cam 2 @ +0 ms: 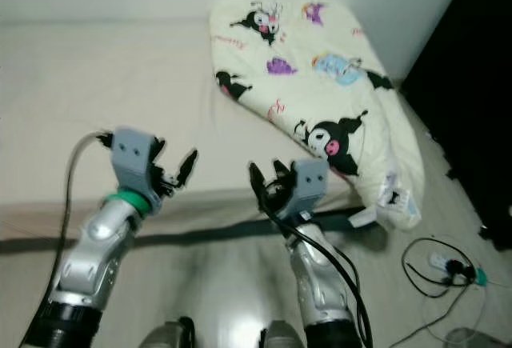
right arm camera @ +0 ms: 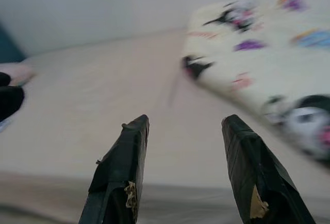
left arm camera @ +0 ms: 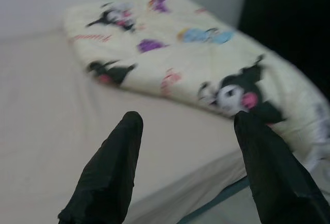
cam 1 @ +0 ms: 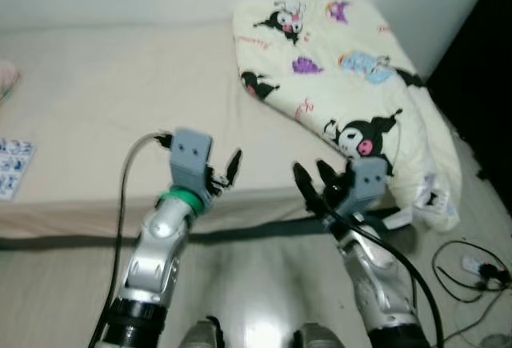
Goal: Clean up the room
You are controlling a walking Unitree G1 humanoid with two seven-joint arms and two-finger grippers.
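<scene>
blanket blurred, patterned sheet cut off

**No legible text**

Pink script-like marks on the cartoon-print blanket, too blurred to read. White tag at the blanket's lower edge, print too small to make out. Blue-patterned sheet far from the blanket, nothing readable.

We see a cream blanket printed with cartoon characters, bunched at the bed's far right corner, its lower end spilling over the right edge toward the floor.
</scene>
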